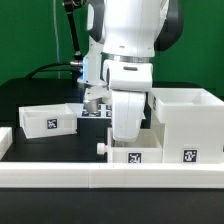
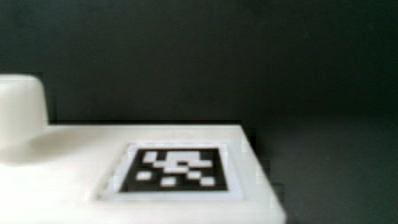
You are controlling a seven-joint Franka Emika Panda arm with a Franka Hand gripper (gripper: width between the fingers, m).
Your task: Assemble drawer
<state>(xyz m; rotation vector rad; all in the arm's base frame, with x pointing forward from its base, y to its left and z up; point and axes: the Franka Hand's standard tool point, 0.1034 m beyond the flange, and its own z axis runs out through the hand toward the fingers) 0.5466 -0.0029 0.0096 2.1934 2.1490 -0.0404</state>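
Observation:
The tall housing (image 1: 186, 124) stands at the exterior view's right, with tags on its front. One shallow tray (image 1: 46, 119) lies at the left. A second tray (image 1: 128, 153), with a small knob (image 1: 101, 148), sits in front of the housing's left side. My gripper (image 1: 129, 138) hangs straight down onto this second tray, and its fingertips are hidden by the arm and tray. The wrist view shows a white tray face with a tag (image 2: 178, 168) and a white knob (image 2: 16, 115), very close. No fingers show there.
A long white rail (image 1: 90, 178) runs along the table's front edge. The marker board (image 1: 92, 113) lies behind the arm. The table top is black (image 2: 302, 70), with a green wall behind.

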